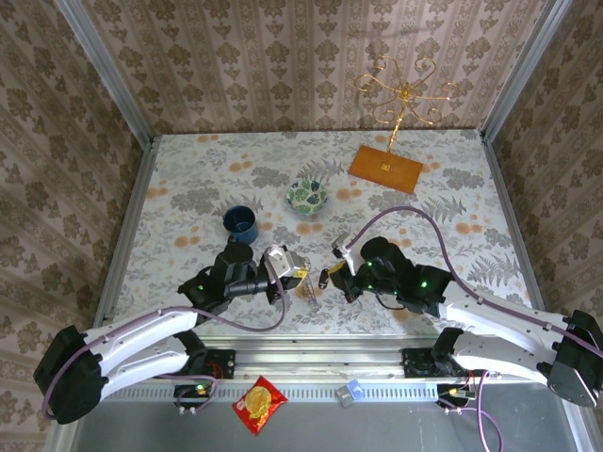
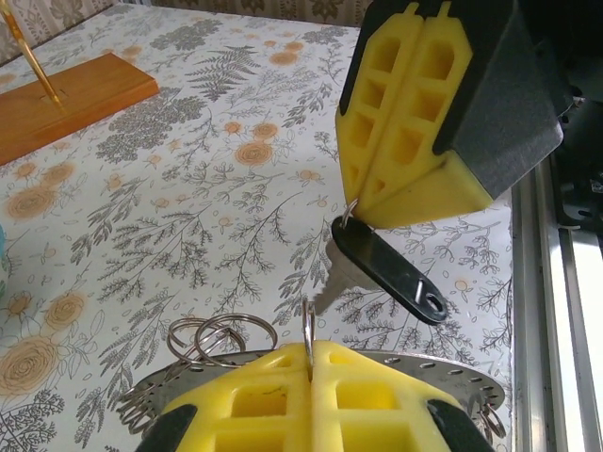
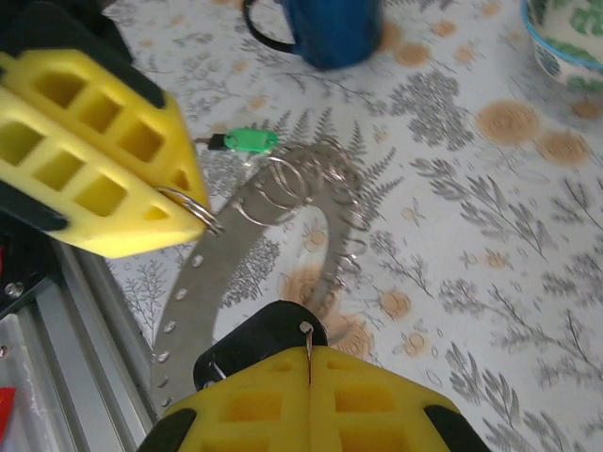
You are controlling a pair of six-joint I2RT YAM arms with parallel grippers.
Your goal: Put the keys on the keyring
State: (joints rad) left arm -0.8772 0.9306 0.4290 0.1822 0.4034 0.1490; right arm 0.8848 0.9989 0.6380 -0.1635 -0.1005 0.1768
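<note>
My left end effector [image 2: 311, 356] is shut tight on a small wire loop [image 2: 308, 325] at the keyring [image 2: 452, 381] edge. My right end effector [image 2: 363, 209] pinches the black key [image 2: 386, 268] just beside it. I should hold the loop steady and slide the key on slowly. The green key [image 3: 250, 141] waits on the counter [image 2: 188, 188].

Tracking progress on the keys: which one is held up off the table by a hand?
The black-headed key, dangling below the shut right hand; the green-headed key lies on the table.
</note>
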